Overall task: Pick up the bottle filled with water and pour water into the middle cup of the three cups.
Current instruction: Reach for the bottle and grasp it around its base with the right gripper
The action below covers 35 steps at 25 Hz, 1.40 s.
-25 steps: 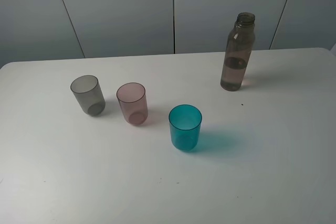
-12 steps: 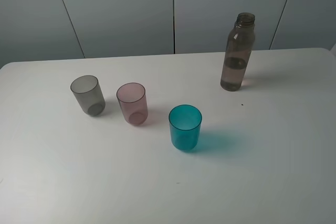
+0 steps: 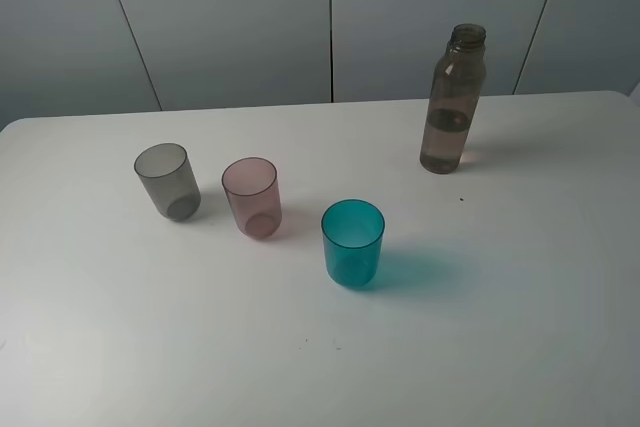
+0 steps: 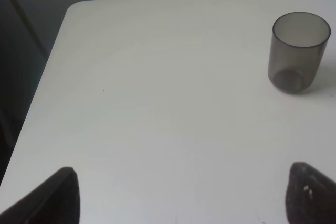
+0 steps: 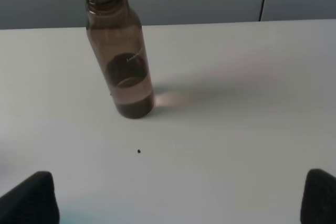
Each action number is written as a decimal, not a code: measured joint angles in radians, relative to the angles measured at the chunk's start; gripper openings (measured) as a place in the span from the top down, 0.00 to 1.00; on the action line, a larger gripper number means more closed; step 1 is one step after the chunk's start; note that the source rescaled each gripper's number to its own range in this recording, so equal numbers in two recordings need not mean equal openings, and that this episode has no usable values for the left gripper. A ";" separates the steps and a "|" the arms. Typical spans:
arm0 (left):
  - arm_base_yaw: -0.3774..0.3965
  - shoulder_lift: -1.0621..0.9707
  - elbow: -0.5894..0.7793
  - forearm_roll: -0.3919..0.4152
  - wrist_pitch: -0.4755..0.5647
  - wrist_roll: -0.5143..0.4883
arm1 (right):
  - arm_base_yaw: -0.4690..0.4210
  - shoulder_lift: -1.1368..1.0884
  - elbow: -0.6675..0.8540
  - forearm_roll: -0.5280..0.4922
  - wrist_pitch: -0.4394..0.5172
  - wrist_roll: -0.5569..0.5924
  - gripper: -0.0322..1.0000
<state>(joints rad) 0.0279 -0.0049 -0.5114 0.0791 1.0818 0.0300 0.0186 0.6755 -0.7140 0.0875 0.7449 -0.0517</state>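
The smoky brown bottle (image 3: 452,107) stands upright and uncapped at the table's back right, with water (image 3: 443,147) filling its lower part. The three cups form a diagonal row: grey (image 3: 167,180) on the left, the pink middle cup (image 3: 251,197), and teal (image 3: 352,241) nearest the front. Neither gripper shows in the high view. In the right wrist view the bottle (image 5: 122,61) stands well ahead of my open right gripper (image 5: 176,198). The left wrist view shows the grey cup (image 4: 297,52) far ahead of my open left gripper (image 4: 186,198). Both grippers hold nothing.
The white table (image 3: 500,297) has a rounded corner and left edge (image 4: 58,51) close to the left gripper. A grey panelled wall (image 3: 230,17) rises behind the table. A tiny dark speck (image 5: 138,151) lies in front of the bottle.
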 joint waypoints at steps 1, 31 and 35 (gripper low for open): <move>0.000 0.000 0.000 0.000 0.000 0.000 | 0.000 0.038 0.000 0.000 -0.032 -0.014 0.00; 0.000 0.000 0.000 0.000 0.000 0.000 | 0.230 0.850 0.211 0.080 -0.943 -0.176 0.00; 0.000 0.000 0.000 0.000 0.000 0.000 | 0.230 0.939 0.211 -0.041 -1.085 -0.067 0.00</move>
<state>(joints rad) 0.0279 -0.0049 -0.5114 0.0791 1.0818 0.0300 0.2481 1.6142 -0.5035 0.0464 -0.3400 -0.1192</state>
